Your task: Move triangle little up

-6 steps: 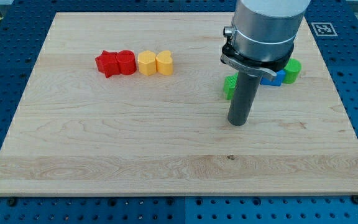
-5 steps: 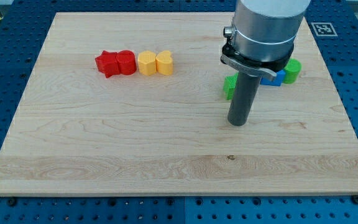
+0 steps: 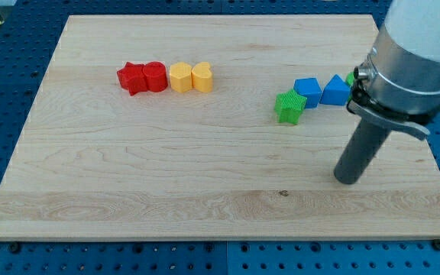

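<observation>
Nothing can be gripped by my tip (image 3: pixel 347 180), a bare rod end resting on the wooden board (image 3: pixel 128 153) well below the blue triangle (image 3: pixel 334 90) and slightly to the view's right of it, touching no block. For a clean short push, the tip should be brought squarely under the triangle's lower edge and eased toward the view's top. The triangle sits at the view's right, beside a blue cube (image 3: pixel 307 92), near a green star (image 3: pixel 289 106)
</observation>
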Motion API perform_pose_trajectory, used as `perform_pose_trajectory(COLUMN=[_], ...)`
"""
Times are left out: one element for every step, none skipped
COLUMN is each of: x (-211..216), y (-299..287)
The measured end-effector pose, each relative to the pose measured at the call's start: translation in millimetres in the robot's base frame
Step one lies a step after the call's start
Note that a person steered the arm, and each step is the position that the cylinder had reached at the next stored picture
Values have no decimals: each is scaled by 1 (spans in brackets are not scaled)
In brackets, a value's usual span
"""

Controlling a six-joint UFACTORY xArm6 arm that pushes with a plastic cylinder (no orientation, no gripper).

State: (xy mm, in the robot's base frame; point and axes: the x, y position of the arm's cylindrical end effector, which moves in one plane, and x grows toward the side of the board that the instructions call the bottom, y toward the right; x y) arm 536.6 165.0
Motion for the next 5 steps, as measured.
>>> perform_pose_trajectory(x=[-59,-111,-124,-143,-159], y=[1,5,20,17,26])
